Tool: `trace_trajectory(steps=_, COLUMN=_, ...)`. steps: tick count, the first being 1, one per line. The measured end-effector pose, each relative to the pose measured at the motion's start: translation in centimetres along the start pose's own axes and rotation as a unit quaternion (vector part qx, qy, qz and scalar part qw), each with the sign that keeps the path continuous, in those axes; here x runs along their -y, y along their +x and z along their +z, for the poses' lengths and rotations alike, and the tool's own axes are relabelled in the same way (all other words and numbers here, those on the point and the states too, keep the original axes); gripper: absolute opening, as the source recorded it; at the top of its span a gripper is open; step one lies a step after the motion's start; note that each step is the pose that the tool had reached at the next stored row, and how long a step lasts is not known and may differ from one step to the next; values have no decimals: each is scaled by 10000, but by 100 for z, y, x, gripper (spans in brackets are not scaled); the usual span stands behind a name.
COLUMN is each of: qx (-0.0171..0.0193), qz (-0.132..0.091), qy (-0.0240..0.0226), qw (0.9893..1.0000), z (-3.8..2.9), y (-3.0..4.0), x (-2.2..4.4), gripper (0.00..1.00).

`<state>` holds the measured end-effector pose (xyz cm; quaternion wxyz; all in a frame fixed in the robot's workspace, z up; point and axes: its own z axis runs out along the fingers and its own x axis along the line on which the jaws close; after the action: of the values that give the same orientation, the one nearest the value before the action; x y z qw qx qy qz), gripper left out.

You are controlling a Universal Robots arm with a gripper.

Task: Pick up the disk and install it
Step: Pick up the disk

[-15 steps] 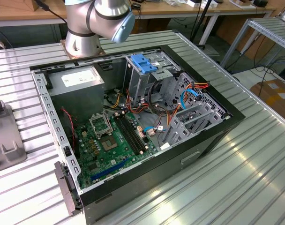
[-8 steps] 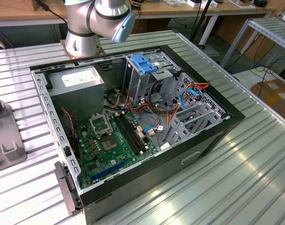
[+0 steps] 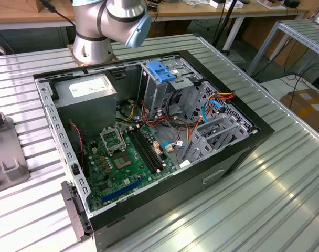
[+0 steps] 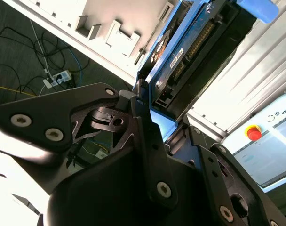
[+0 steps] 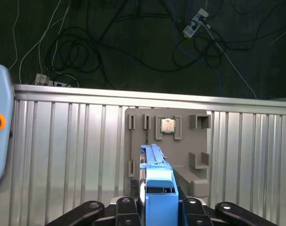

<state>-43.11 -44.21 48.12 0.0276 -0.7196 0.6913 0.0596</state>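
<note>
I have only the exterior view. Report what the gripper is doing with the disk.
Observer: In the first wrist view the gripper is shut on the disk, gripping its blue carrier frame.
Operator: Say what lies past the disk.
Observer: A grey parts fixture resting on the ribbed table.
Operator: Name anything sitting in that fixture.
Observer: A square processor chip sits in one of its recesses.

Blue-framed, the disk (image 5: 157, 183) sits edge-up in the tool (image 5: 158, 205).
</note>
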Motion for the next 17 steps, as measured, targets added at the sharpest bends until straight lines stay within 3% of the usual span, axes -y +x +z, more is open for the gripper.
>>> trace_trajectory(steps=17, qx=0, qz=0, qy=0, qw=10000, z=-13, y=70, x=86, gripper=37)
